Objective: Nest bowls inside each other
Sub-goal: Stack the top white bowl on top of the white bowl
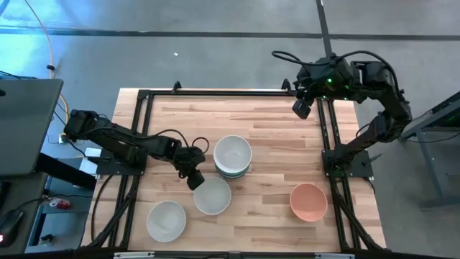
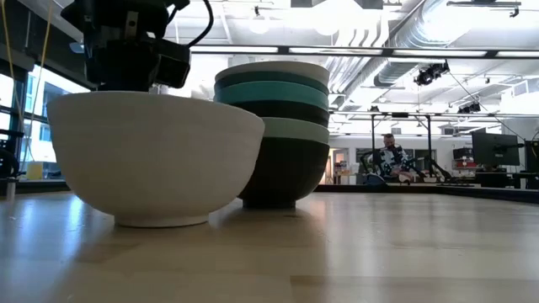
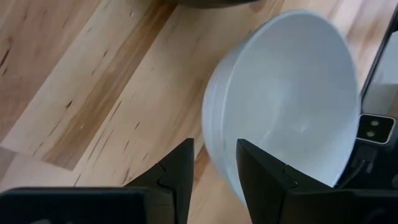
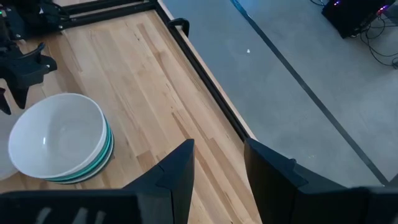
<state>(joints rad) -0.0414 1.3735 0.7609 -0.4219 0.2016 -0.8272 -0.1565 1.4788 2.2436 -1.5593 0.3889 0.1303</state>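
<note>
Bowls sit nested mid-counter, a white bowl just beside them. Left pincer straddles its rim, jaws parted, not clamped. Right pincer hangs open over the counter's far edge.

The right gripper, fingers apart, hangs over the desk edge; a white-topped bowl stack sits near the left gripper.

Desk: pale wood planks, visible grain, soft sheen. White bowl just beside left pincer: smooth, glossy. Pincer fingers: matt black plastic. Desk frame: black metal.
</note>
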